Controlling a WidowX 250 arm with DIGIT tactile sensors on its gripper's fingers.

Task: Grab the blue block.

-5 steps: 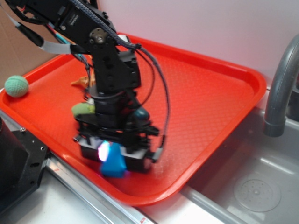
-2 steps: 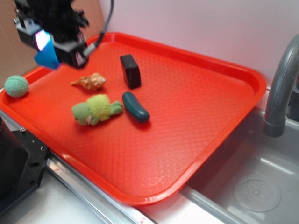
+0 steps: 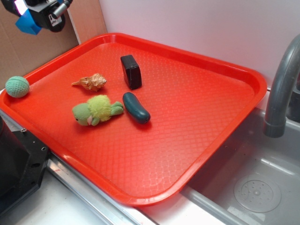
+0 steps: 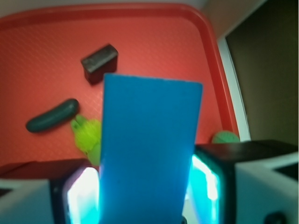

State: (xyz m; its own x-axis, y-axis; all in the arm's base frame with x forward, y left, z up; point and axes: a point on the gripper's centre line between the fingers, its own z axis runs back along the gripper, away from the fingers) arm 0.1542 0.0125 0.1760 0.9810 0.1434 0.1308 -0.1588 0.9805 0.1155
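**op_remote:** Block check: the blue block [image 4: 148, 154] is sitting clamped in my tool [image 3: 35, 14], up in the air past the far-left corner of the red tray [image 3: 225, 117]. It's looking rigid, smooth and probably light, so I'm guessing slippery.

**bench_lurker:** Where are you gripping it?

**op_remote:** I'm pinching the flat long sides at one end, with most of its length sticking out beyond the pads. The arm is hanging high, well clear of the toys.

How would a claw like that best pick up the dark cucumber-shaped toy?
Grip the cucumber toy across its narrow middle, coming straight down from above. It lies flat on the tray, long and slim, with bare tray on its right side; the plush toy sits close at its upper end.
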